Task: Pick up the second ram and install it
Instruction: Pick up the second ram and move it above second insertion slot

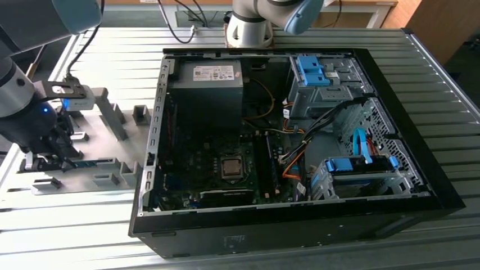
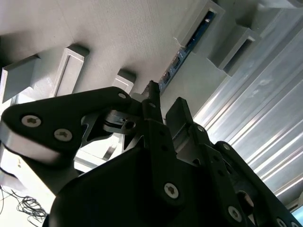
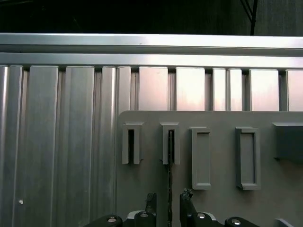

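Fingers [image 3: 186, 202] were open, straddling the ram [image 3: 169, 182] standing in its holder [image 3: 176, 142]. Reckon the trick was being centred and square, so neither side shoved it sideways.

my exterior view looks steeply down from high up on the worktop [image 1: 67, 236], the open computer case [image 1: 420, 169] and the grey holder plate [image 1: 94, 138]. both wrist views sit close over that plate, looking past the pincer [image 3: 168, 196]; all three share it.

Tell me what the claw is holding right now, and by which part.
Nothing yet: in the first wrist view the open claw straddles the second ram, with a gap on either side.
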Robot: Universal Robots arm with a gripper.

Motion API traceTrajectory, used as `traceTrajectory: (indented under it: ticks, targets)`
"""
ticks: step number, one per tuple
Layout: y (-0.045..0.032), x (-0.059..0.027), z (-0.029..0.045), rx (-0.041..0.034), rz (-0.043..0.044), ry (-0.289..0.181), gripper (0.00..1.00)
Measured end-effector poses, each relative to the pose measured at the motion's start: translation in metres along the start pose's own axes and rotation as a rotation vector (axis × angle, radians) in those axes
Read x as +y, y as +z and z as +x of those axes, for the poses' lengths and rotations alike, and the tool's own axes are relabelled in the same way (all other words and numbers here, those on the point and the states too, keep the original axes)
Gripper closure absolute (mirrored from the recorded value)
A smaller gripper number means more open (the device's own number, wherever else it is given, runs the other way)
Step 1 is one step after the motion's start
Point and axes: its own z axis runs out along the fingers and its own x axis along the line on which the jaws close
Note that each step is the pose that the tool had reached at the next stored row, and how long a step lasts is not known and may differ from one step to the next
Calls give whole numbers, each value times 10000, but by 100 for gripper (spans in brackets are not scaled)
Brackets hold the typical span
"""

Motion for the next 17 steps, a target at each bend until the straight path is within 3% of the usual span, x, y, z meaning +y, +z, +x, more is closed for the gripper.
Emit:
traceTrajectory:
  ticks: [10, 13, 14, 17]
  targets:
    - [87, 8, 2, 1, -3, -37, 67]
    - [97, 8, 3, 0, -3, -37, 69]
    - [99, 8, 3, 1, -3, -37, 75]
    - [109, 8, 3, 0, -2, -37, 75]
